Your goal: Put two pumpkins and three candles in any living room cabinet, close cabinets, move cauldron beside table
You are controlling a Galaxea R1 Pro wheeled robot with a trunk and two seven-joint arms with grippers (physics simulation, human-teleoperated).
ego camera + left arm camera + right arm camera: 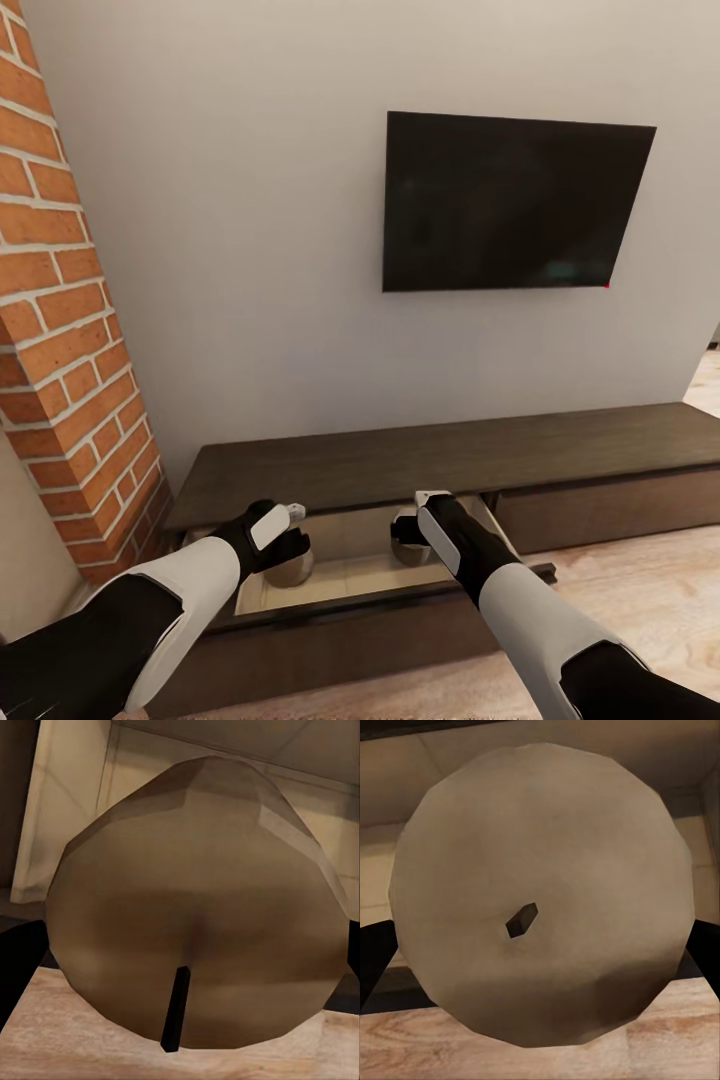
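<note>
Overhead, television (515, 203); brick column (70, 330) beside cabinet (450, 462).

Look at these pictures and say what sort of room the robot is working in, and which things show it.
Most likely a living room: a flat dark television hangs on the pale wall above a long low dark wooden cabinet with one drawer open, beside a brick column and on wood flooring.

Candles (290, 570) crowding open drawer (350, 590)

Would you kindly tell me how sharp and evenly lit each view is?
Head view: crisp, soft even light, open pale drawer shaded at the back. Left wrist view: stubby beige candle looms close, faceted, darker underneath. Right wrist view: second beige candle similarly large, lower edge shadowed.
</note>
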